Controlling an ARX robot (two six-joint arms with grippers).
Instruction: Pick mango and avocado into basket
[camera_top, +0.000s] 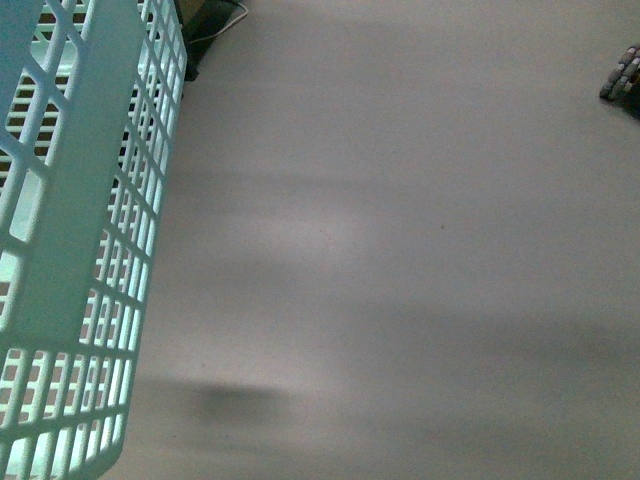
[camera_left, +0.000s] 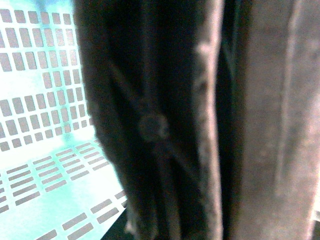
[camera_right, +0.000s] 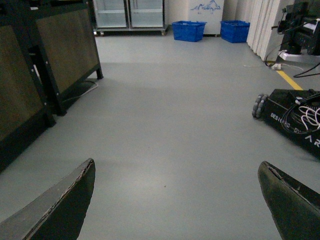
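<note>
Filling the left side of the front view, the basket (camera_top: 90, 200) is held above a plain grey floor (camera_top: 400, 250). It is light teal plastic. Its wall is a grid of small rectangular openings, crossed by one broad solid band that runs at a slant from the upper rim down.

The left wrist view looks into the same basket (camera_left: 40, 75) from very close. The teal wall has rows of small slots, and the floor below it has longer, narrower slots. A dark, blurred shape (camera_left: 160, 125) covers the middle and far side of this view. From this view one cannot tell whether the left end effector is spread or pressed together.

In the right wrist view, the right end effector (camera_right: 176, 165) is spread wide. Its two dark curved fingers (camera_right: 65, 210) sit at opposite edges, with only bare grey floor (camera_right: 175, 100) between them. Farther off are a dark cabinet (camera_right: 65, 45), two blue crates (camera_right: 189, 30) against the back wall, and a black wheeled machine (camera_right: 295, 120) with white cables.
</note>
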